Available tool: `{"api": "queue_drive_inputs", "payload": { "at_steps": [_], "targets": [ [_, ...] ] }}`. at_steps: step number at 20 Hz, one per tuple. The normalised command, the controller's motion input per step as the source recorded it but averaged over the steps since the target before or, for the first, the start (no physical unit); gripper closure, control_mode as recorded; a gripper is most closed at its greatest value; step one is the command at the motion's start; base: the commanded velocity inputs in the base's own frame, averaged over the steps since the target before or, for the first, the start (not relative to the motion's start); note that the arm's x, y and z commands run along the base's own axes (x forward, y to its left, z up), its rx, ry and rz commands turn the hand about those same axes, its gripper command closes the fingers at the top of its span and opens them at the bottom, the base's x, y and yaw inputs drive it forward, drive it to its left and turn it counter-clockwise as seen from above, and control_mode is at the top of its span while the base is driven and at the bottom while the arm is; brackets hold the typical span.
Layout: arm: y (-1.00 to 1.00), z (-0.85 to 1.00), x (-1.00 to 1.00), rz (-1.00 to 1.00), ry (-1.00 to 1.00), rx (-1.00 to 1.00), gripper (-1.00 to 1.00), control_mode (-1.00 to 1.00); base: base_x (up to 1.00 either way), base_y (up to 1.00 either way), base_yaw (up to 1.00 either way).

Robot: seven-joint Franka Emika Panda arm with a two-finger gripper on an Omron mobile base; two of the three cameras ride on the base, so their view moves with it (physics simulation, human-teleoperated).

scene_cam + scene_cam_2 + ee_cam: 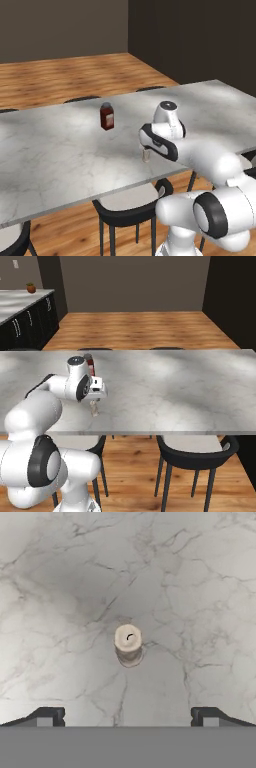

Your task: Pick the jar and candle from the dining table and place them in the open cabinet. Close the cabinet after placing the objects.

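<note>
Above the white-grey marble table [60,587], the robot's jaws stand wide open over the slim cream-white candle [129,643], which should be centred between them before closing.

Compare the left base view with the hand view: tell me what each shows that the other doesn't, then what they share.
Left base view alone: the jar standing on the dining table, chairs tucked under the table's near edge, the wooden floor beyond, and the arm reaching over the table.

Hand view alone: the candle seen from straight above, its round top with a small wick mark, and the open gripper with its tips set wide apart.

Both: the candle, standing upright on the marble tabletop below the hand.
</note>
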Motion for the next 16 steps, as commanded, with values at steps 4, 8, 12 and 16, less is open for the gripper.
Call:
{"api": "queue_drive_inputs", "payload": {
  "at_steps": [4, 8, 12, 16],
  "targets": [
    [0.05, -0.02, 0.36, 0.00, 0.00, -0.01, -1.00, -1.00, 0.00, 0.00, 0.00],
    [0.03, -0.02, 0.23, 0.00, 0.00, 0.00, -1.00, -1.00, 0.00, 0.00, 0.00],
    [0.03, 0.00, 0.09, 0.00, 0.00, -0.01, -1.00, -1.00, 0.00, 0.00, 0.00],
    [0.00, -0.11, 0.00, 0.00, 0.00, 0.00, -1.00, -1.00, 0.00, 0.00, 0.00]
  ]
}}
